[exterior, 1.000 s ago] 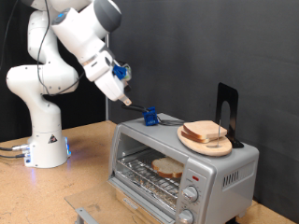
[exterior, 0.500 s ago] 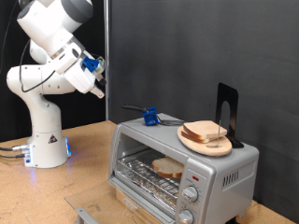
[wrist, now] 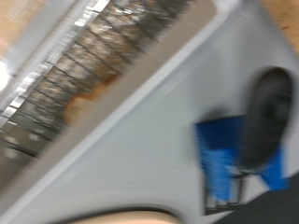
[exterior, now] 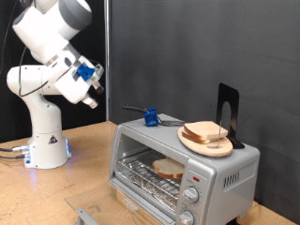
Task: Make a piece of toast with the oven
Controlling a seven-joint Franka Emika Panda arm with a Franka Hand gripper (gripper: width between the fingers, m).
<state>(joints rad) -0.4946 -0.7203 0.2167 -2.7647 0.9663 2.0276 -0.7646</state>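
The silver oven (exterior: 183, 173) stands at the exterior view's lower right. One piece of toast (exterior: 169, 169) lies on the wire rack inside it, seen through the open front. My gripper (exterior: 94, 97) hangs in the air well off to the exterior view's left of the oven, above the table, with nothing visible between its fingers. The wrist view is blurred. It shows the oven's grey top (wrist: 140, 149) and the browned toast (wrist: 89, 91) behind the rack wires; the fingers do not show there.
A round wooden plate (exterior: 190, 141) with stacked bread slices (exterior: 206, 132) sits on the oven's top. A blue clip-like object (exterior: 150, 116) (wrist: 234, 163) and a black upright bracket (exterior: 228, 111) stand there too. A metal part (exterior: 86, 217) lies at the table's front.
The arm has swung away from above the oven's top towards the exterior view's left. The toast, plate and oven have not moved.
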